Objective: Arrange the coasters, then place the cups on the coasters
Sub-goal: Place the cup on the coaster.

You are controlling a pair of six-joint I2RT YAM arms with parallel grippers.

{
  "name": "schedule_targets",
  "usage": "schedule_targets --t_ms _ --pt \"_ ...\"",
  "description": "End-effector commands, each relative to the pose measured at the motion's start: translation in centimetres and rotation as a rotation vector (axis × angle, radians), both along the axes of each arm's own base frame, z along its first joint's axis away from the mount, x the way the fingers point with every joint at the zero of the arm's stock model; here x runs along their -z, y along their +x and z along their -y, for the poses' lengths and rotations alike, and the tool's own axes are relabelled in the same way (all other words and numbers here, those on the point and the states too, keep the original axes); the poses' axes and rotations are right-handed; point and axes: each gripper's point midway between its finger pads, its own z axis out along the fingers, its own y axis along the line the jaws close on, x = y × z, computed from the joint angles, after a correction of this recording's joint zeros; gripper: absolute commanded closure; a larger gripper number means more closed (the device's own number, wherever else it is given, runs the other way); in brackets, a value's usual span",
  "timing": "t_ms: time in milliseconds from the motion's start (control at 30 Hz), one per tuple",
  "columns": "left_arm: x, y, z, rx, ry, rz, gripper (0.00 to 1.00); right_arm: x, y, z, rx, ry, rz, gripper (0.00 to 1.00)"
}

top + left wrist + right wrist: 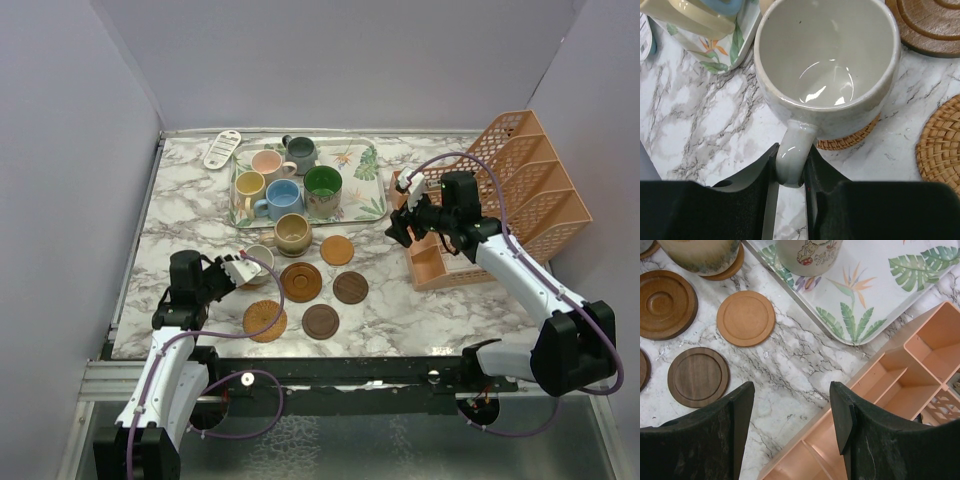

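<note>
Since the glazed cream mug (827, 70) is stiff, slick and breakable, its handle (794, 145), lower centre, is pinched by the left gripper (790, 170).

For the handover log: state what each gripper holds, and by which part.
The left gripper pinches the cream-white mug by its handle, the mug sitting on a woven coaster. The right gripper is open and holds nothing.

Marble-patterned table (180, 225). Far centre: leaf-print tray (360, 165). Right edge: orange mesh file rack (520, 190). Far-left corner: white slotted piece (222, 148). Near centre: woven coaster (265, 320), three brown wood coasters (321, 322), light wood coaster (337, 250). Two more lie under cream mug (259, 262) and tan mug (293, 233).
</note>
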Motion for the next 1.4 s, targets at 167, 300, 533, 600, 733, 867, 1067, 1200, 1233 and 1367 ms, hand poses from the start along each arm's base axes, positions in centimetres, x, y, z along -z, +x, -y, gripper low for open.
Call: schedule_targets --t_ms 167,300,533,600,733,867,1067,1200,1233,1367 --pt "3.0 -1.8 -1.8 -0.044 0.092 -0.100 0.74 0.0 0.1 -0.1 -0.024 0.001 0.012 0.37" --pt "3.1 -1.9 -1.9 -0.043 0.097 -0.104 0.74 0.1 0.1 -0.2 -0.026 0.001 0.009 0.37" --pt "3.0 -2.1 -1.9 -0.046 0.098 -0.122 0.70 0.3 0.1 -0.2 -0.028 -0.002 0.006 0.37" --pt "2.9 -2.2 -1.9 -0.047 0.097 -0.126 0.70 0.3 0.1 -0.2 -0.028 -0.002 0.004 0.37" --pt "2.7 -2.1 -1.8 -0.047 0.089 -0.126 0.69 0.4 0.2 -0.2 -0.032 -0.003 0.003 0.37" --pt "2.1 -1.9 -1.5 -0.041 0.068 -0.124 0.67 0.5 0.2 -0.2 -0.032 -0.006 0.001 0.37" --pt "1.1 -1.3 -0.8 -0.037 0.019 -0.129 0.64 0.7 0.1 -0.2 -0.035 -0.008 -0.005 0.37" --pt "0.7 -1.0 -0.3 -0.038 -0.015 -0.138 0.64 0.7 0.1 -0.2 -0.037 -0.008 -0.004 0.37" --pt "0.6 -1.0 -0.2 -0.037 -0.024 -0.141 0.64 0.8 0.1 -0.2 -0.036 -0.009 -0.005 0.37" --pt "0.2 -0.7 0.1 -0.032 -0.042 -0.144 0.64 0.8 0.1 -0.2 -0.037 -0.012 -0.004 0.37"
